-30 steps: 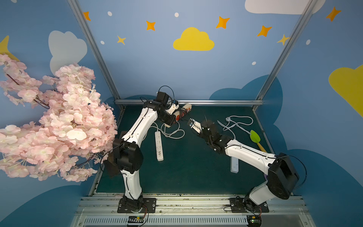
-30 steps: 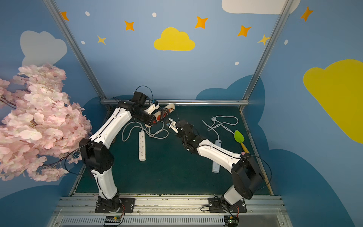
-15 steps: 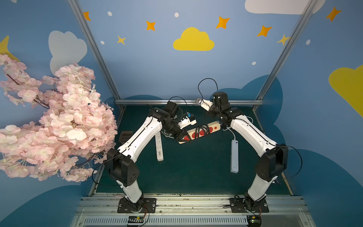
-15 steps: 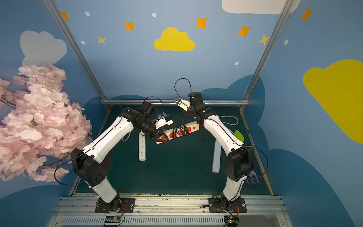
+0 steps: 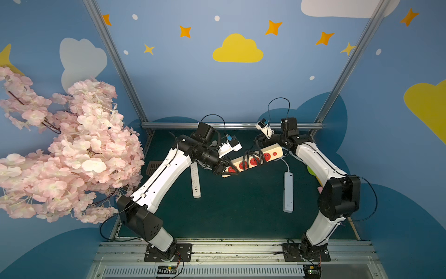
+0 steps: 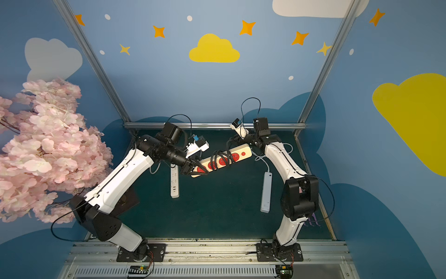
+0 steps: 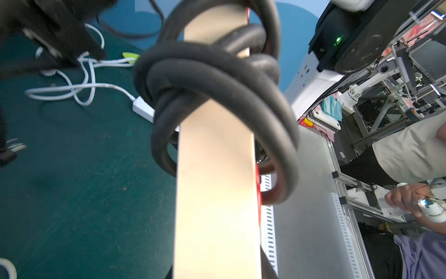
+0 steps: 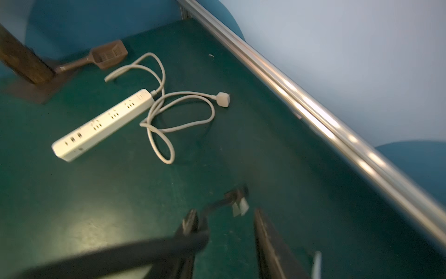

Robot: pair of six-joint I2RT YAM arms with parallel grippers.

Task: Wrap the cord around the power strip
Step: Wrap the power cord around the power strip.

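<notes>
Left pincer [image 5: 225, 169]: clamped on one end of the power strip [image 5: 270, 154], held aloft.
Cord [image 5: 251, 157]: looped round the strip just past that pincer.
Right pincer [image 8: 224, 217]: apart, the cord's tail just ahead.
Tip: take the tail close, wind snugly.

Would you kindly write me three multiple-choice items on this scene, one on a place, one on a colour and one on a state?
1. Where is the beige power strip?
A) lying flat
B) held above the green mat in the left gripper
C) leaning on the back rail

2. What colour are its sockets?
A) red
B) blue
C) white

3. How is the black cord arranged?
A) stretched out straight
B) looped around the strip
C) coiled in a pile beside the strip

Answers:
1 B: both top views show the gripper clamping one end while the strip hangs clear of the mat.
2 A: red faces line its top.
3 B: the left wrist view shows loops encircling its body.
</notes>
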